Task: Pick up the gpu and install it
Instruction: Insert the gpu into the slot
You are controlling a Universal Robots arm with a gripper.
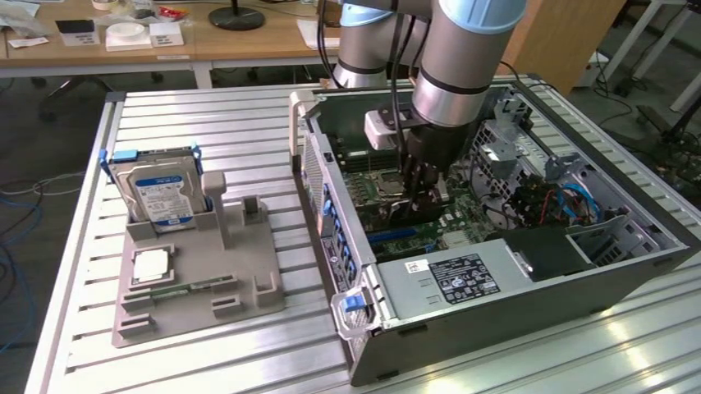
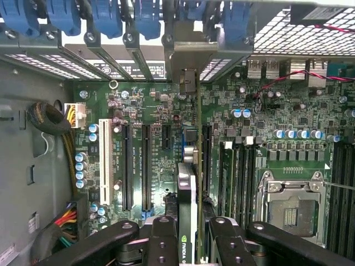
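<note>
Presently the thin green-board gpu with black cooler and silver end bracket [image 2: 187, 191] is pinched edge-on by the black gripper [image 2: 191, 235] over the green motherboard [image 2: 288, 111] inside the dark open computer case [image 1: 515, 316], where slight misalignment could jam its connector beside the slot.

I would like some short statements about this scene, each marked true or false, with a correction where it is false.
1. The end effector grips the gpu inside the computer case. True.
2. The hard drive lies flat inside the case. False: it stands upright in the grey holder on the table, outside the case.
3. No cooler covers the CPU socket on the motherboard. True.
4. A side panel closes the case. False: the case is open, with the motherboard in view.
</note>
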